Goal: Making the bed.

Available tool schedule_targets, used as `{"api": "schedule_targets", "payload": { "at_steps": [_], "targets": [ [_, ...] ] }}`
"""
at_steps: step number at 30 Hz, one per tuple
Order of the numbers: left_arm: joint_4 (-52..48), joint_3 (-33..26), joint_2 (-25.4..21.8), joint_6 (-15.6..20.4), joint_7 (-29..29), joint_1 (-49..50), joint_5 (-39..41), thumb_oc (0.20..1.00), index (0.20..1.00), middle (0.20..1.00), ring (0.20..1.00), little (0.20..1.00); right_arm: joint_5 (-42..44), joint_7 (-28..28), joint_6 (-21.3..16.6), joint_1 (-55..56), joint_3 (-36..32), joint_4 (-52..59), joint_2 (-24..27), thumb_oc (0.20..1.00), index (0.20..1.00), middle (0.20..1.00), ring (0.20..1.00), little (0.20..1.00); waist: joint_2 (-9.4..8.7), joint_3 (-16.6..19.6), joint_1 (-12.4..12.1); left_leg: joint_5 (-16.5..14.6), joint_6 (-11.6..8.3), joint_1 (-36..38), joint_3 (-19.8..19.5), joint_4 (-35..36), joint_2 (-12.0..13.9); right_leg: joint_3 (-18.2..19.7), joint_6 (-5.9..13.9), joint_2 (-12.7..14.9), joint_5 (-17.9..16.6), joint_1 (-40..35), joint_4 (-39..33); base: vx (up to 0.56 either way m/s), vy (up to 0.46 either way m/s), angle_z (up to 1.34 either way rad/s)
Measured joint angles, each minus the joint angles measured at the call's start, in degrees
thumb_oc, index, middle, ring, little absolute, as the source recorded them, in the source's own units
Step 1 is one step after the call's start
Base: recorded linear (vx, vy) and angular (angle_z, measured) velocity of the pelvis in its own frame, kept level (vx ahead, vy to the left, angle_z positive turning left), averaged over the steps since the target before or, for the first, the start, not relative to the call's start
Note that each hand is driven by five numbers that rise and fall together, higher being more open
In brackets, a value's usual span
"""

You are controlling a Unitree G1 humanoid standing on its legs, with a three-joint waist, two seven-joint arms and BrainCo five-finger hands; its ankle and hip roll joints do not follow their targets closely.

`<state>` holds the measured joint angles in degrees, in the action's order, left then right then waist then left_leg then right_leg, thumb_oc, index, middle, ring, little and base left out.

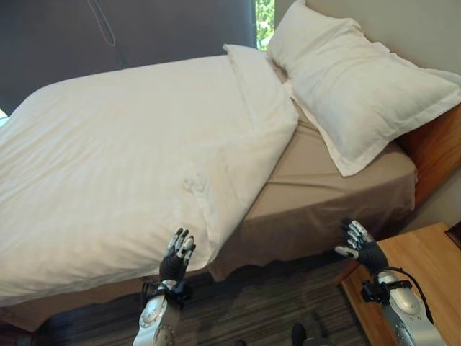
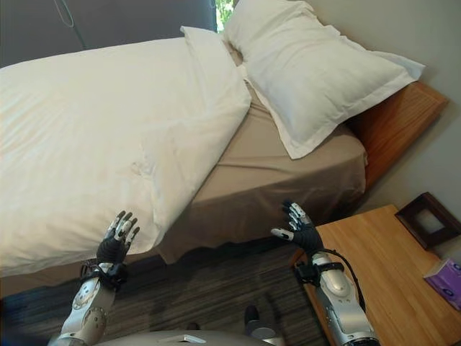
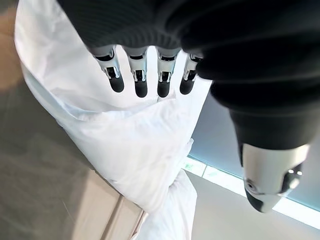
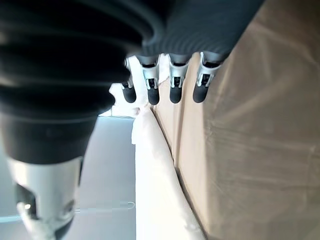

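Dark wood-plank floor (image 1: pixel 274 310) lies before the bed (image 1: pixel 324 194), whose tan sheet is bare near the headboard. White duvet (image 1: pixel 122 158) covers the rest, one corner folded back, beside a white pillow (image 1: pixel 360 86). Left hand (image 1: pixel 176 254) and right hand (image 1: pixel 358 241) hover at the bed's edge, fingers straight, holding nothing.

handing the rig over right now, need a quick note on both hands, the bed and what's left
Left robot hand: open, empty, raised by the duvet's hanging edge.
Right robot hand: open, empty, by the bed's side near the nightstand.
Duvet: covers most of the bed, its near corner folded back, so the tan sheet is bare below the pillow.
Pillow: at the headboard.
Left: pull the duvet up to the pillow and smooth it.
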<state>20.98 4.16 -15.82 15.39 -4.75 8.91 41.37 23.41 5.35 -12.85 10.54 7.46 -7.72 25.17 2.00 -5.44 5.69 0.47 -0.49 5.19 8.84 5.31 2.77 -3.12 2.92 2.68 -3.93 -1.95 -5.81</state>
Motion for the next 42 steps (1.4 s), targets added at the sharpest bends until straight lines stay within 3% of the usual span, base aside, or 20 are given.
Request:
{"api": "schedule_targets", "payload": {
  "at_steps": [6, 10, 14, 16, 18, 20, 23, 26, 28, 38, 42],
  "targets": [
    [-0.6, -0.2, -0.4, -0.5, 0.1, -0.4, -0.6, 1.0, 1.0, 1.0, 1.0, 1.0, 0.2, 0.1, 0.1, -0.3, 0.0, 0.0, 0.0, 1.0, 1.0, 1.0, 1.0, 1.0, 0.05, 0.0, 0.3, -0.3, 0.07, 0.3, 0.0, 0.0, 0.0, 0.3, 0.42, 0.0, 0.3, -0.2, -0.1, -0.01, 0.01, -0.01],
    [-3.3, -1.0, -12.9, -1.8, 2.9, -6.4, -12.1, 1.0, 1.0, 1.0, 1.0, 1.0, 0.2, 1.3, 0.2, -2.0, 0.9, -1.2, 1.4, 1.0, 1.0, 1.0, 1.0, 1.0, 0.24, -0.5, 0.3, -0.6, 0.21, -0.8, 1.4, 0.3, 0.0, 1.5, 0.13, 0.0, -0.4, 1.7, -0.1, -0.04, 0.027, -0.15],
    [-2.4, -3.0, -21.7, -1.2, 5.3, -15.3, -15.7, 1.0, 1.0, 1.0, 1.0, 1.0, 0.2, 2.3, 0.9, -2.5, 2.5, -2.2, 2.8, 1.0, 1.0, 1.0, 1.0, 1.0, 0.83, -0.7, 0.6, -0.7, -0.22, -2.6, 2.2, 0.3, -0.1, 2.4, 0.37, 0.1, -1.2, 3.8, -0.1, -0.04, 0.037, -0.14],
    [3.1, -3.3, -23.4, 0.2, 6.1, -20.3, -15.4, 1.0, 1.0, 1.0, 1.0, 1.0, 0.3, 3.1, 1.3, -2.6, 3.6, -2.3, 3.3, 1.0, 1.0, 1.0, 1.0, 1.0, 1.07, -1.1, 1.7, -0.1, -0.07, -3.3, 2.7, 0.3, -0.1, 2.8, 0.59, 0.1, -1.5, 4.8, -0.1, -0.03, 0.047, -0.09],
    [15.0, -2.0, -26.0, 0.1, 7.2, -27.9, -14.6, 1.0, 1.0, 1.0, 1.0, 1.0, 0.9, 4.0, 1.4, -2.8, 5.1, -2.2, 3.2, 1.0, 1.0, 1.0, 1.0, 1.0, 1.4, -1.5, 3.1, 0.1, -0.14, -4.3, 3.1, 0.3, -0.1, 3.1, 0.45, 0.0, -1.7, 5.9, -0.1, -0.01, 0.039, -0.1],
    [31.5, 2.5, -33.3, -2.3, 7.9, -39.8, -14.8, 1.0, 1.0, 1.0, 1.0, 1.0, 1.9, 5.2, 2.2, -2.7, 7.7, -2.2, 3.3, 1.0, 1.0, 1.0, 1.0, 1.0, 1.57, -2.3, 6.0, 0.5, -0.21, -6.1, 3.7, 0.0, -0.2, 3.6, 0.22, 0.0, -2.5, 8.1, -0.1, -0.02, 0.052, -0.21],
    [48.3, 5.1, -39.8, -2.9, 8.3, -57.3, -15.2, 1.0, 1.0, 1.0, 1.0, 1.0, 2.6, 6.2, 2.4, -2.0, 8.8, -2.2, 4.2, 1.0, 1.0, 1.0, 1.0, 1.0, 1.93, -4.8, 9.3, 0.5, -0.26, -7.5, 4.8, 0.0, -0.3, 4.9, 0.3, 0.0, -3.1, 10.1, 0.1, -0.04, 0.04, -0.25],
    [52.8, 10.7, -44.1, -4.5, 8.2, -65.0, -18.1, 1.0, 1.0, 1.0, 1.0, 1.0, 4.2, 6.2, 2.4, -2.3, 8.6, -3.4, 5.1, 1.0, 1.0, 1.0, 1.0, 1.0, 2.65, -7.7, 11.0, 0.7, -0.55, -10.5, 6.0, 0.0, -0.3, 6.1, 0.28, -0.2, -4.0, 13.7, 0.2, -0.09, 0.01, -0.19],
    [52.1, 13.6, -44.9, -5.1, 7.9, -67.4, -20.6, 1.0, 1.0, 1.0, 1.0, 1.0, 4.2, 6.1, 2.5, -3.4, 8.6, -5.2, 5.4, 1.0, 1.0, 1.0, 1.0, 1.0, 2.69, -9.1, 11.3, 1.1, -0.91, -12.6, 6.2, 0.0, -0.4, 6.4, 0.19, -0.2, -4.5, 15.9, 0.2, 0.0, -0.014, -0.11],
    [52.3, 12.0, -42.7, -7.8, 7.7, -67.7, -21.5, 1.0, 1.0, 1.0, 1.0, 1.0, 4.7, 5.5, 2.3, -7.2, 8.8, -4.4, 5.5, 1.0, 1.0, 1.0, 1.0, 1.0, 0.9, -14.7, 13.0, 1.6, -1.71, -17.3, 9.2, 0.0, 1.0, 9.0, -1.04, -2.3, -6.0, 22.2, 0.3, 0.01, -0.03, -0.16],
    [53.0, 8.7, -42.6, -8.1, 11.0, -68.2, -21.4, 1.0, 1.0, 1.0, 1.0, 1.0, 5.2, 4.6, 1.6, -7.3, 8.7, -3.8, 5.5, 1.0, 1.0, 1.0, 1.0, 1.0, 0.51, -16.1, 13.1, 1.8, -2.05, -20.3, 9.8, 0.0, 1.3, 10.1, -1.24, -2.5, -6.6, 25.9, 0.7, -0.02, -0.04, -0.15]
  ]
}}
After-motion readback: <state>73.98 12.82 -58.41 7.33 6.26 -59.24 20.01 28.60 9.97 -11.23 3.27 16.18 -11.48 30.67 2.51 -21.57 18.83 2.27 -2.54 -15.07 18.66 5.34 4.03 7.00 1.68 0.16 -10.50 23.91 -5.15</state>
